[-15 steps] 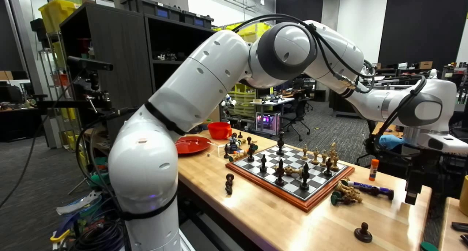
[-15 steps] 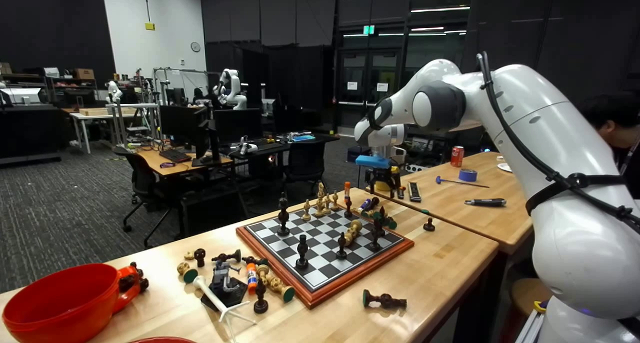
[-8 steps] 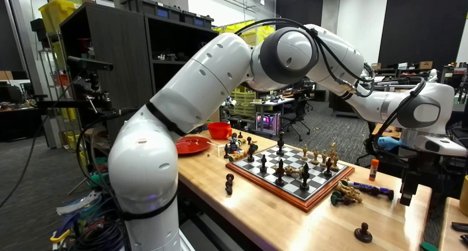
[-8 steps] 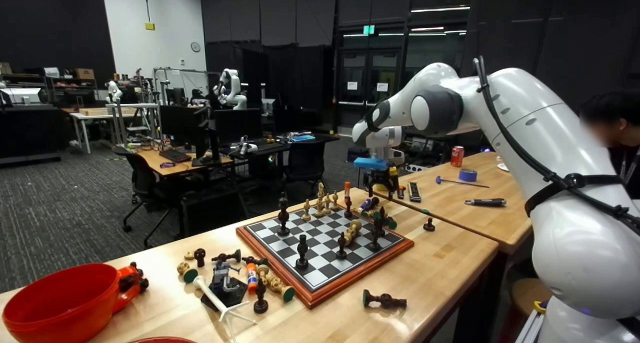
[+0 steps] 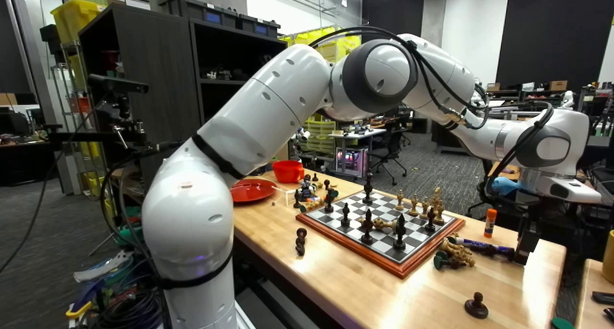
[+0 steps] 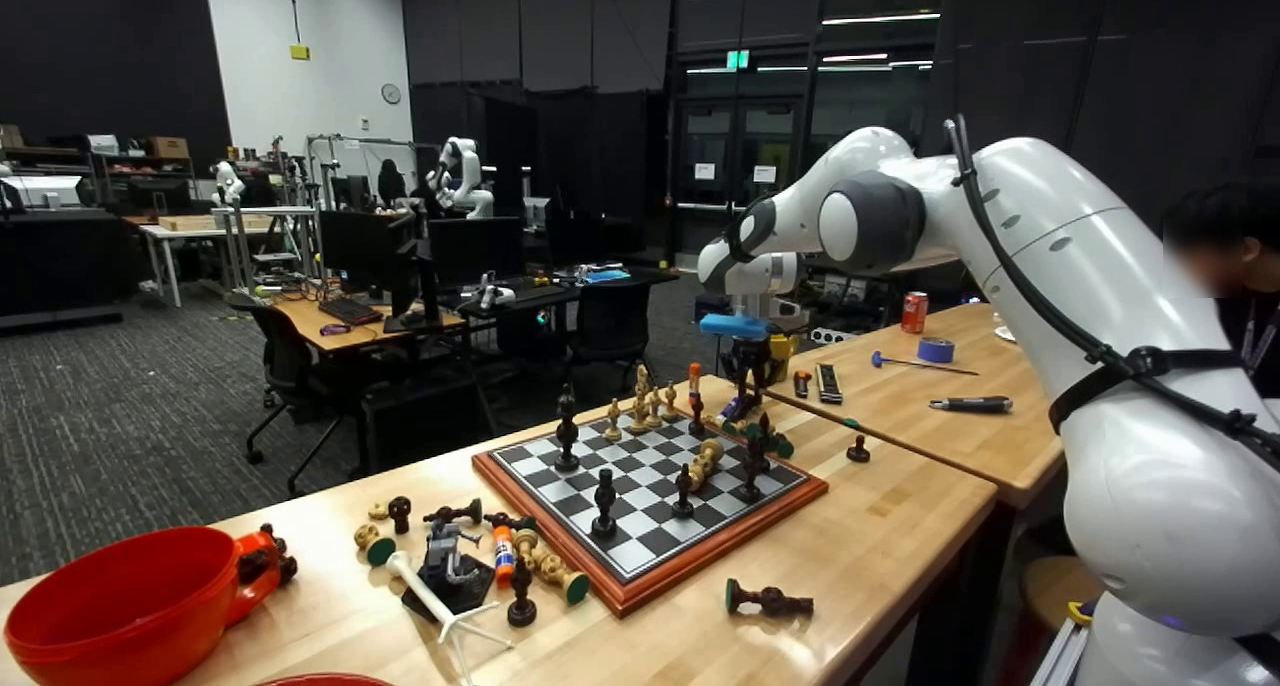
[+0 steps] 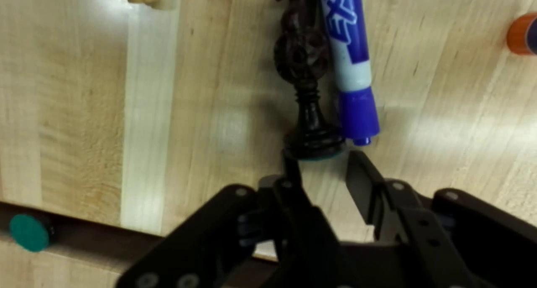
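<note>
Now, with the claw half spread at the dark piece, can't see if gripping, might slip from pinching just its foot, bumping the pen.

Wd tbl | chessbd | dk chess pc, lying | blu mrkr alongside | glue stk

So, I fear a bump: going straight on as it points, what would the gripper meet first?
Probably the dark chess piece beside the marker, at its base; depth is unclear, so the tabletop could come first.
</note>
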Robot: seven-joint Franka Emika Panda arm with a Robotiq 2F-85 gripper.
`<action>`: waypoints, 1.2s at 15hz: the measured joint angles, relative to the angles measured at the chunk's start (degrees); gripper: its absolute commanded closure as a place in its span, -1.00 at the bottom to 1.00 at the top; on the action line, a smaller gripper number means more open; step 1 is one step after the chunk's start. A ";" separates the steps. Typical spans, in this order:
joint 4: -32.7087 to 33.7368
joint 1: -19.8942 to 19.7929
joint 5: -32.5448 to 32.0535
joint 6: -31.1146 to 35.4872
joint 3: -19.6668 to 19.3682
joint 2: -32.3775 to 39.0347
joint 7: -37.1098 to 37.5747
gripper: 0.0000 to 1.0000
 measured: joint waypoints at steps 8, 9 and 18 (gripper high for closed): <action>0.12 0.00 0.13 -0.46 0.76 0.00 -0.61 0.40; 0.13 0.00 0.13 -0.56 0.76 0.00 -0.63 0.29; 0.09 -0.05 0.08 -1.84 0.73 -0.16 -2.06 -0.89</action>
